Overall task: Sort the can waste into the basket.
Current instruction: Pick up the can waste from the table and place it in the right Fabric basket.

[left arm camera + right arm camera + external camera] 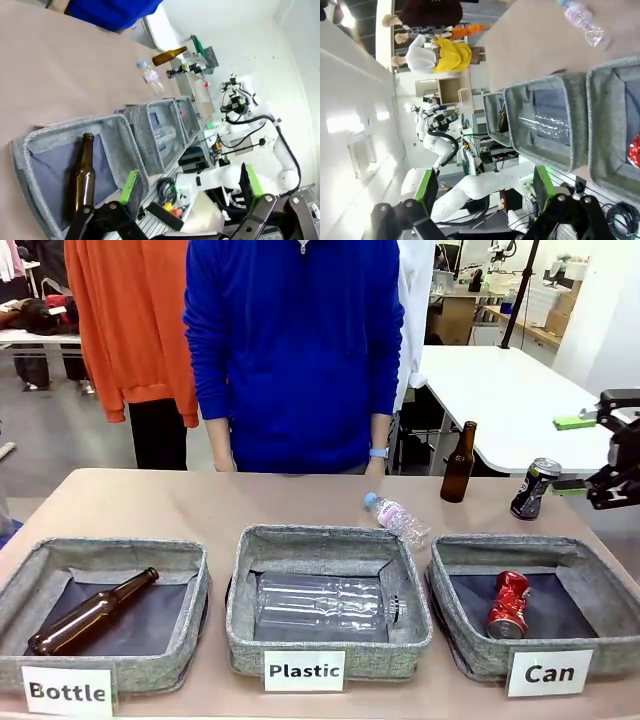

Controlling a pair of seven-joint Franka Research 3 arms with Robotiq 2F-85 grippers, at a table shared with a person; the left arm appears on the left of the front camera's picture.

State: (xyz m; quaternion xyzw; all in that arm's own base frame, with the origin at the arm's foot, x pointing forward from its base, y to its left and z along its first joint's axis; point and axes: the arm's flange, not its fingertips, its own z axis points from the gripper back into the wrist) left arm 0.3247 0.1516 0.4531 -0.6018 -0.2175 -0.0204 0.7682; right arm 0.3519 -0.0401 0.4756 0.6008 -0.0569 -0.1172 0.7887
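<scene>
Crushed red metal can with silver ends (509, 604) is lying on the dark lining inside the shallow grey woven-fabric basket labelled "Can" (470, 655), which is sitting at the right end of a row of three baskets. Black metal can with silver top (534, 488) is standing on the beige table (150, 505) behind this basket and leaning a little, with an upright brown glass bottle (459, 462) near it on its left. The right gripper (571, 454) is hanging at the right edge of the front view, its two fingers pointing toward the middle of the table, one above the other and wide apart, and it is holding nothing. The black can is sitting just beside the tip of the lower finger, outside the gap; whether they are touching I cannot tell. The left gripper (190, 182) is spreading its green pads wide with nothing between them, near the grey basket (116, 142) where a brown bottle (82, 175) is lying.
</scene>
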